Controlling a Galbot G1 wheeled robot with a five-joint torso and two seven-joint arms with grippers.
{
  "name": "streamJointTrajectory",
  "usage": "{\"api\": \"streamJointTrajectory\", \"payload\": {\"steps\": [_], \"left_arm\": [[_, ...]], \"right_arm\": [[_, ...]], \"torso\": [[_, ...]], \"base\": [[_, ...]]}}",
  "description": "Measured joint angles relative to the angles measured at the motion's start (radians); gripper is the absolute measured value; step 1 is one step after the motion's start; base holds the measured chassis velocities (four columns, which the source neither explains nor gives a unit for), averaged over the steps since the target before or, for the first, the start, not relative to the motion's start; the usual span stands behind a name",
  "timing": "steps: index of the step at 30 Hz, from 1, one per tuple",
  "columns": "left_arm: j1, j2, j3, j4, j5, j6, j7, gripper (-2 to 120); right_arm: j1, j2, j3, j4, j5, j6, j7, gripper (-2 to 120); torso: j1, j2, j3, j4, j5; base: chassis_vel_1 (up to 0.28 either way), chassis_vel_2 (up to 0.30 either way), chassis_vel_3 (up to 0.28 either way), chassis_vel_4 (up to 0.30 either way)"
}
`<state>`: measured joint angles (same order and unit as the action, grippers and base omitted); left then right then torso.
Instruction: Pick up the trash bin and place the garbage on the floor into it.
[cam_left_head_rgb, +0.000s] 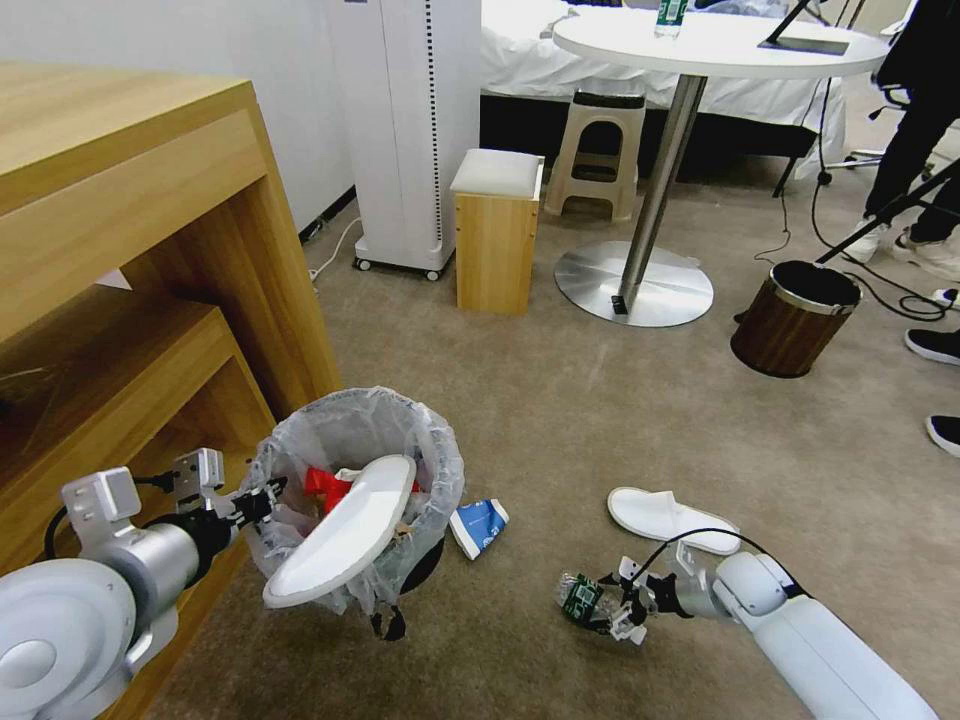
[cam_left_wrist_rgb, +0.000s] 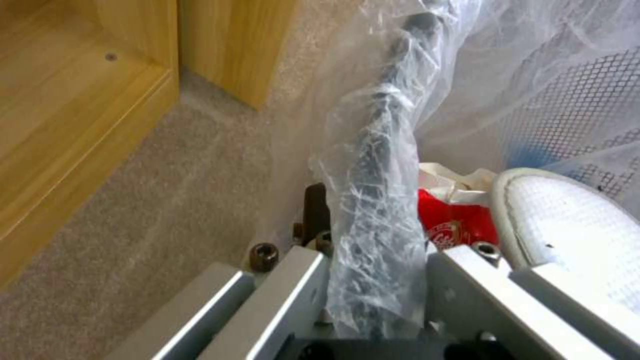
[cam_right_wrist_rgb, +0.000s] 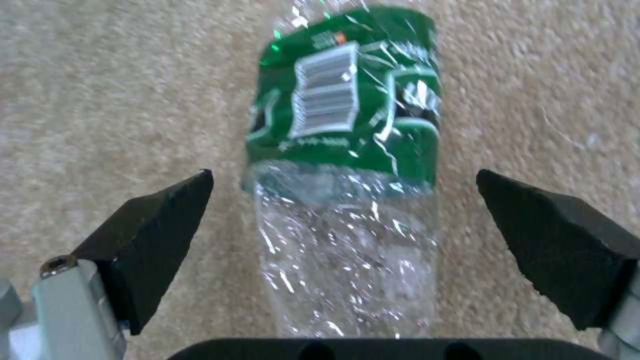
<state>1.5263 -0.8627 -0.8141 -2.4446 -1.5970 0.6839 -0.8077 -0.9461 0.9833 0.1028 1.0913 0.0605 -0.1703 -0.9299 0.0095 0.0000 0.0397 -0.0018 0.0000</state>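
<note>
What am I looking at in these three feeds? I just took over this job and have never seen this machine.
It is a wheeled robot with two arms. The wide picture comes from its head, looking down at the carpet; each of the other two comes from a camera on one wrist.

The left hand is clamped on the rim of the small bin, which is lined with a plastic bag. The left wrist picture shows that rim pinched between the hand's metal plates. Inside the bin are a white slipper and red wrappers.

The right hand is low over the carpet, open, its two black fingers on either side of a crushed clear bottle with a green label, not touching it.

On the carpet lie a second slipper and a blue paper cup.
</note>
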Motion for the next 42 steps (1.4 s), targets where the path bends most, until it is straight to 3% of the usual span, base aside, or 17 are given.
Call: {"api": "streamJointTrajectory", "payload": {"steps": [12,25,29,31,37,42], "left_arm": [[0.006,-0.001,-0.003,-0.013,0.002,-0.001,0.003,0],[0.009,-0.002,-0.005,-0.018,0.008,-0.003,0.006,0],[0.009,-0.002,-0.005,-0.017,0.013,-0.003,0.008,0],[0.008,-0.003,-0.004,-0.016,0.016,-0.004,0.009,0],[0.009,-0.003,-0.002,-0.016,0.019,-0.005,0.010,0],[0.009,-0.003,-0.001,-0.015,0.022,-0.005,0.011,0]], "right_arm": [[-0.015,0.014,-0.005,-0.012,0.015,-0.027,0.141,100],[-0.011,0.025,-0.014,-0.017,0.023,-0.021,0.156,100],[-0.011,0.026,-0.018,-0.007,0.023,-0.015,0.144,92],[-0.011,0.026,-0.019,-0.003,0.024,-0.011,0.136,80],[-0.014,0.024,-0.017,0.002,0.024,0.004,0.113,64],[-0.019,0.018,-0.017,0.026,0.037,0.010,0.104,43]], "torso": [[0.000,0.000,0.000,0.0000,-0.0003],[0.000,0.000,0.000,-0.0003,-0.0002],[0.000,0.000,0.000,0.0002,0.0003],[0.000,0.000,0.000,0.0002,0.0003],[0.000,0.000,0.000,0.0001,0.0004],[0.000,0.000,0.000,0.0001,0.0003]], "base": [[0.000,0.000,0.000,0.000],[0.000,0.000,0.000,0.000],[0.000,0.000,0.000,0.000],[0.000,0.000,0.000,0.000],[0.000,0.000,0.000,0.000],[0.000,0.000,0.000,0.000]]}}
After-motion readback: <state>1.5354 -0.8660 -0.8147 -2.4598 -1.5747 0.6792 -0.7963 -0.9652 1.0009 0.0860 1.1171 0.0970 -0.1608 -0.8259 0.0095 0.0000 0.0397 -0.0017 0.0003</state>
